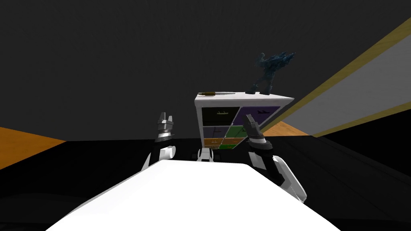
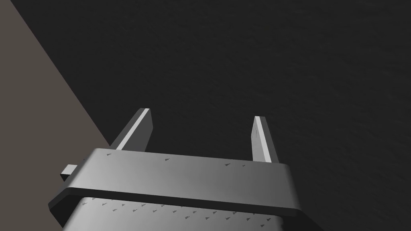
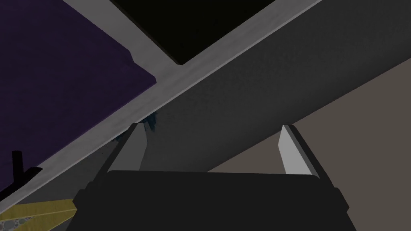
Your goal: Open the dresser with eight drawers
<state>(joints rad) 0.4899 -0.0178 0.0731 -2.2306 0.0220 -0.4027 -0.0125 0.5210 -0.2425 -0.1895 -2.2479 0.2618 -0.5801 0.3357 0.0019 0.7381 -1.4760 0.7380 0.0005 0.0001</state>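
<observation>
We are still on the approach: the dresser [image 1: 241, 97] stands just ahead, our right end effector [image 1: 249, 119] open before its purple drawer [image 3: 60, 72], our left end effector [image 2: 202, 114] open off to the side, so next we must reach a drawer handle [image 1: 263, 111] and close on it.

A white-framed dresser [image 1: 220, 120] is being seen standing upright against the dark wall [image 1: 120, 60], its drawer fronts being shown in black, purple, grey, green and orange, all lying flush
</observation>
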